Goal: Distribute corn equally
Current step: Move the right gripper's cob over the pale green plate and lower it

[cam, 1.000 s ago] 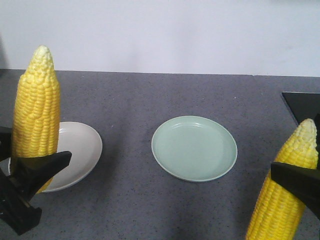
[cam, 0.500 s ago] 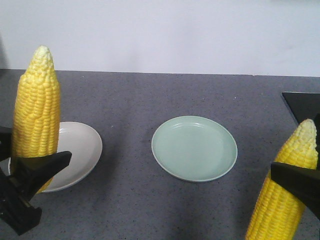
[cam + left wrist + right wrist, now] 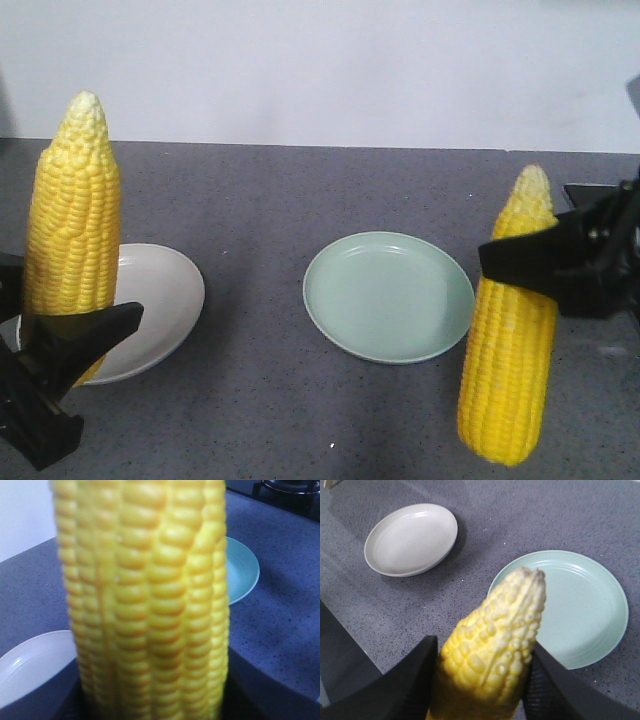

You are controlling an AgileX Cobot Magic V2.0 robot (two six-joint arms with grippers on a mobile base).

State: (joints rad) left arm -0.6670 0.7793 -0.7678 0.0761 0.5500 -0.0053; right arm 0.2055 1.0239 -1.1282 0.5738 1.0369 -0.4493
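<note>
Glossy plates [image 3: 389, 297], speckled matt countertop [image 3: 300, 190].

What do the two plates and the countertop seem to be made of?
Round pale green plate: probably glazed ceramic or melamine, smooth with a soft sheen. Round white plate: likewise glossy, with highlights on its rim. Dark grey countertop: speckled, matte, stone-like.

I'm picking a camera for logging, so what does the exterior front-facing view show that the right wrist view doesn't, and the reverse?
Only the front view shows the left end effector gripping its own upright cob, plus the right cob's full length. Only the right wrist view shows the white plate whole and unobstructed. Both show the green plate, bare, and the right end effector clamped on its cob.
</note>
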